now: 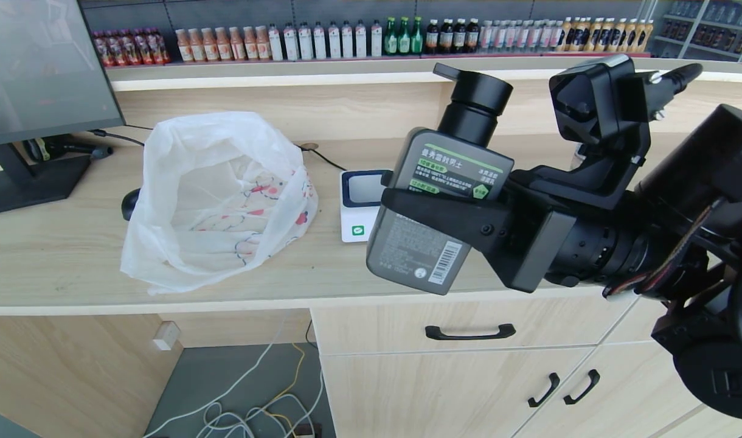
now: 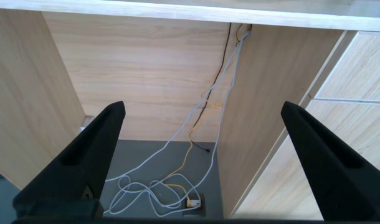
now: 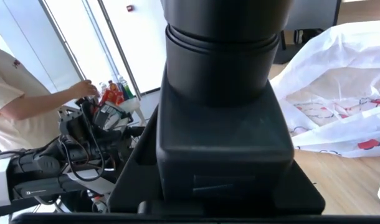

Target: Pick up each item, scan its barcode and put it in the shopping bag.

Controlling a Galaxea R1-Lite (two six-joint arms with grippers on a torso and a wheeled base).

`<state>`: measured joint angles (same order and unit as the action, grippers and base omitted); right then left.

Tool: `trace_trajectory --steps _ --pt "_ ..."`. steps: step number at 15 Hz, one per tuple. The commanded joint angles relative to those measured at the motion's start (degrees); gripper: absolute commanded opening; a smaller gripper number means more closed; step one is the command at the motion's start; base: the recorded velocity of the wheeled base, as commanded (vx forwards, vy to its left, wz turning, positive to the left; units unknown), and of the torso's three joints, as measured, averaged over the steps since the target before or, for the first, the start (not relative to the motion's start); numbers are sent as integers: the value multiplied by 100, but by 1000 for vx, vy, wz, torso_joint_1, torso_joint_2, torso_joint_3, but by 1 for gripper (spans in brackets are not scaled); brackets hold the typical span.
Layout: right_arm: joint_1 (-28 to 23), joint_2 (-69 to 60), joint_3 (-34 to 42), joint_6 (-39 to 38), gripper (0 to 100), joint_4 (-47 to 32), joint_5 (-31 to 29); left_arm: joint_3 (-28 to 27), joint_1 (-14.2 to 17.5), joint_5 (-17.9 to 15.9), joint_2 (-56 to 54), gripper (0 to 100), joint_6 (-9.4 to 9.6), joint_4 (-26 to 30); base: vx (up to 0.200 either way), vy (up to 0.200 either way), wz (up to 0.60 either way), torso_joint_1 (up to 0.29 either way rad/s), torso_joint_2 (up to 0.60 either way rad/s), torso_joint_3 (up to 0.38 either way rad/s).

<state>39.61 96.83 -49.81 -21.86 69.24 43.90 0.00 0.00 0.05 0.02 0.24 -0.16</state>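
A grey bottle (image 1: 410, 246) with a black cap is held tilted above the counter's front edge, barcode label facing me, with my right gripper (image 1: 407, 210) shut on its middle. Just behind it on the counter stands the white barcode scanner (image 1: 359, 210) with a dark window. The white plastic shopping bag (image 1: 219, 194) stands open to the left of the scanner. In the right wrist view the bottle (image 3: 224, 112) is seen close up from its cap end, with the bag (image 3: 346, 93) beyond. My left gripper (image 2: 199, 162) is held open in front of the counter, above floor cables (image 2: 171, 186).
A monitor (image 1: 42, 67) on a black stand sits at the counter's (image 1: 55, 255) far left, with a black mouse (image 1: 129, 204) beside the bag. Drawers with black handles (image 1: 468, 331) lie under the counter. A shelf of bottles (image 1: 371, 36) runs along the back.
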Motion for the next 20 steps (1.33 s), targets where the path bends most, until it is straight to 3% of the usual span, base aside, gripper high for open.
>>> trace_trajectory --steps 1,15,20 --pt "3 3 15 6 0 2 5 0 0 4 -2 100 2 -2 0 0 0 0 0 0" --pt "-6 -85 121 32 0 10 -4 0 0 4 -2 100 -7 -2 0 0 0 0 0 0" --pt "-50 -411 877 235 0 89 -259 0 0 4 -2 100 2 -2 0 0 0 0 0 0"
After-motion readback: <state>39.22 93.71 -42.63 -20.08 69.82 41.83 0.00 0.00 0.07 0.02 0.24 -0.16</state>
